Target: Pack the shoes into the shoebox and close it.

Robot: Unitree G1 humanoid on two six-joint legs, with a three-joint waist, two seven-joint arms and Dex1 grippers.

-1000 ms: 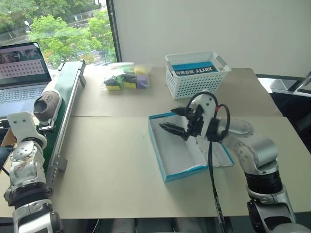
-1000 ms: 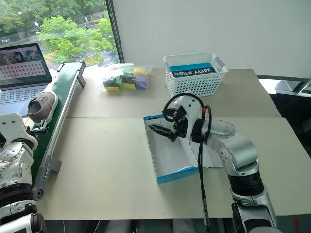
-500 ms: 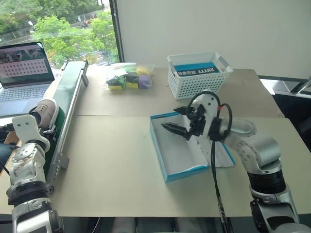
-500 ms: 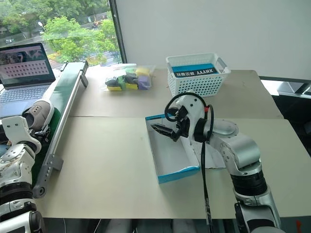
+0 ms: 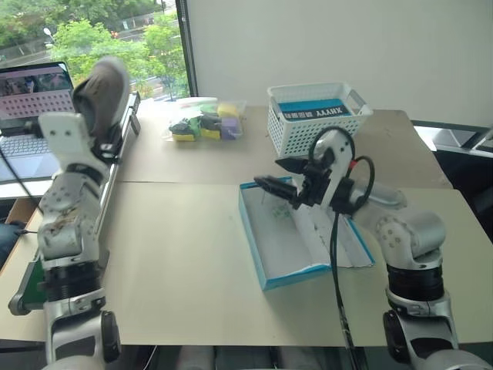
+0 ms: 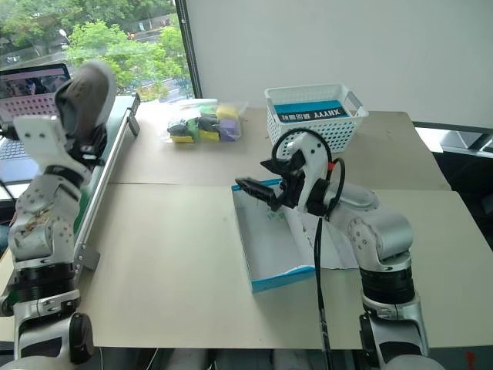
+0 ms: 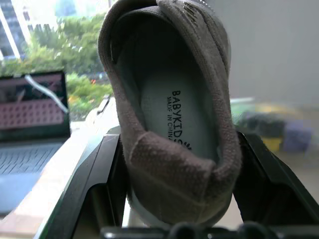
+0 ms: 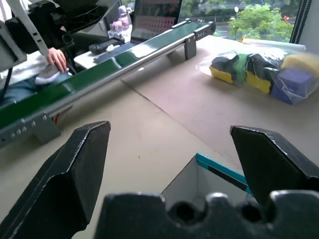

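One grey shoe [image 5: 103, 91] is held up in the air at the left, heel toward the wrist camera, with my left gripper [image 5: 94, 129] shut on its heel end. In the left wrist view the shoe [image 7: 172, 114] sits between the two black fingers [image 7: 102, 184]. The blue shoebox [image 5: 290, 277] lies open on the table's middle, white inside, its lid folded flat to the right. My right gripper [image 5: 276, 176] hovers open over the box's far left corner with nothing between its fingers [image 8: 79, 164].
A green conveyor [image 6: 105, 173] runs along the table's left edge, with a laptop [image 5: 23, 85] beyond it. A white lattice basket [image 5: 316, 123] and a bag of coloured blocks [image 5: 202, 123] stand at the back. A person's hand [image 8: 59, 59] rests beyond the conveyor.
My left gripper closed on the shoe lying on the conveyor and lifted it up and toward the table. The right gripper rose a little over the box.
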